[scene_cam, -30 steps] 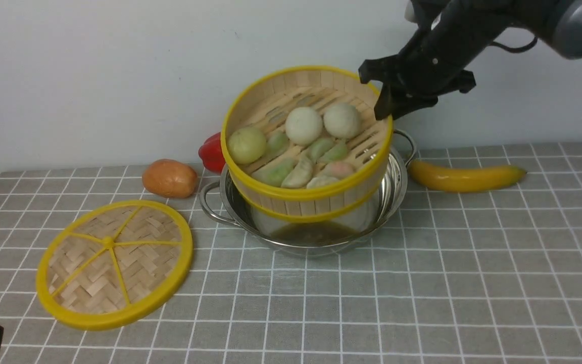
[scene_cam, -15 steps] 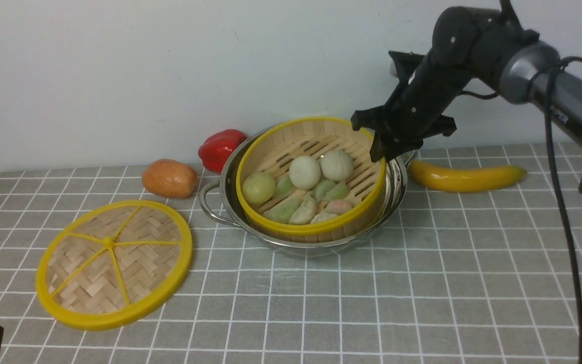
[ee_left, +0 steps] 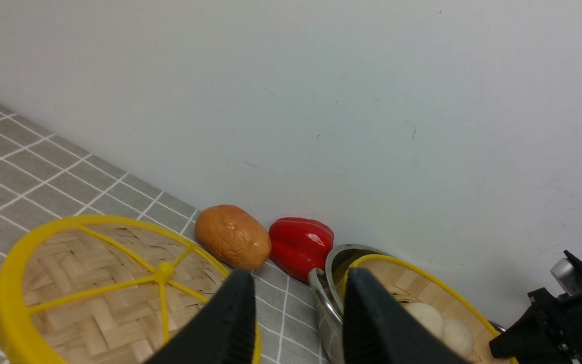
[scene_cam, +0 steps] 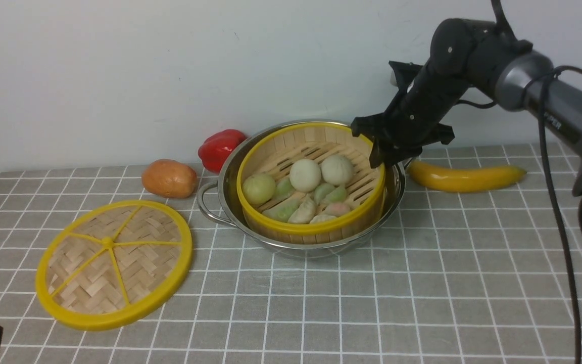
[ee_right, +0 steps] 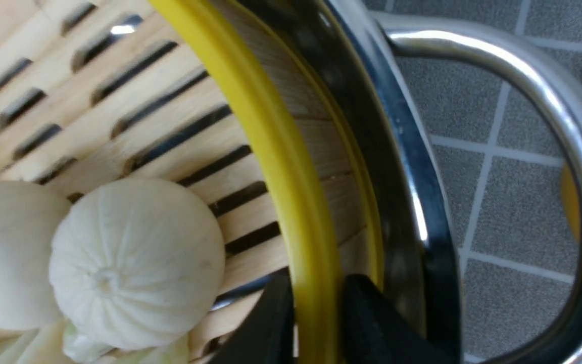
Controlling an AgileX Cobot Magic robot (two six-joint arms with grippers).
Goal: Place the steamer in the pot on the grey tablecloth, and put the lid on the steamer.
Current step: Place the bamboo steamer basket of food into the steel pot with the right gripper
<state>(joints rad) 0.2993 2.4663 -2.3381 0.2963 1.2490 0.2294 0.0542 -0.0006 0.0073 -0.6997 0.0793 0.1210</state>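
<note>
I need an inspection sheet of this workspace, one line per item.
Surface: grey grid-lined tablecloth, flat.
Job's things: slat-walled bamboo steamer holding dumplings sits inside shiny steel pot; woven yellow-rimmed lid lies on the cloth to its left.
Clutter: orange-brown oval potato, red pepper, yellow banana.
Grippers: right gripper straddles the steamer's rim, grip unclear; left gripper open, empty.
Cables: black cable hangs along right arm.
Surroundings: plain white wall.

Grey tablecloth (scene_cam: 422,303), front and right: lying bare, giving open passage; lid (scene_cam: 114,316): occupying the front-left; pot (scene_cam: 220,202) holding steamer (scene_cam: 311,230): filling the centre; right gripper (scene_cam: 381,161): straddling the steamer's far-right rim, blocking that side; potato (scene_cam: 170,178), red pepper (scene_cam: 217,149): crowding the back-left gap by the wall (scene_cam: 119,76); banana (scene_cam: 465,177): lying just beside the pot's right handle.
</note>
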